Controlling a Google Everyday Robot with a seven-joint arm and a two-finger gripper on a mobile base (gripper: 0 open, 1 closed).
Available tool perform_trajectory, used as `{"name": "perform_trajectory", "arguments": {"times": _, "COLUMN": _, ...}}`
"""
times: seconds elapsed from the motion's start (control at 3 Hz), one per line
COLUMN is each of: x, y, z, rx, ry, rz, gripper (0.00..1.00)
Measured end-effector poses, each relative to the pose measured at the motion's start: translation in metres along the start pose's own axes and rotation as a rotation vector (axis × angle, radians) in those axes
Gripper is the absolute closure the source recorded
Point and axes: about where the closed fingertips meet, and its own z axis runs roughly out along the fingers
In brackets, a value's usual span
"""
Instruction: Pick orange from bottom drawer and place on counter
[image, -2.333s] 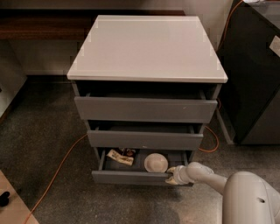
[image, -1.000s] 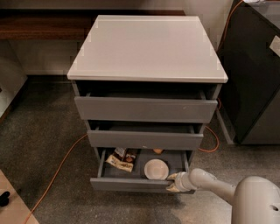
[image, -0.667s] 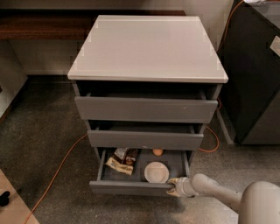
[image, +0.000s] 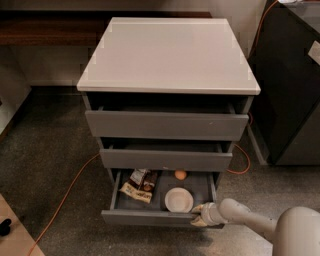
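The bottom drawer of the grey cabinet stands pulled open. Inside, at the back, lies the small orange, just under the middle drawer's front. A round white bowl sits in front of it, and snack packets lie on the left. My gripper is at the right end of the drawer's front panel, touching its top edge, with my white arm reaching in from the lower right. The counter, the pale top slab, holds nothing.
An orange cable runs across the speckled floor at the left and loops at the right of the cabinet. A dark cabinet stands at the right. A brown wooden shelf runs behind at the left.
The bottom drawer has come further out, drawn by my gripper towards the camera. The orange at the back of the drawer now shows.
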Motion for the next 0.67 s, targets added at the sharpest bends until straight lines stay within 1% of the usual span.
{"name": "perform_trajectory", "arguments": {"times": 0.33, "x": 0.0075, "y": 0.0273, "z": -0.0029, "rx": -0.020, "ry": -0.010, "rz": 0.016, "gripper": 0.84}}
{"name": "perform_trajectory", "arguments": {"times": 0.67, "x": 0.0053, "y": 0.0266, "z": -0.0063, "rx": -0.020, "ry": -0.010, "rz": 0.016, "gripper": 0.61}}
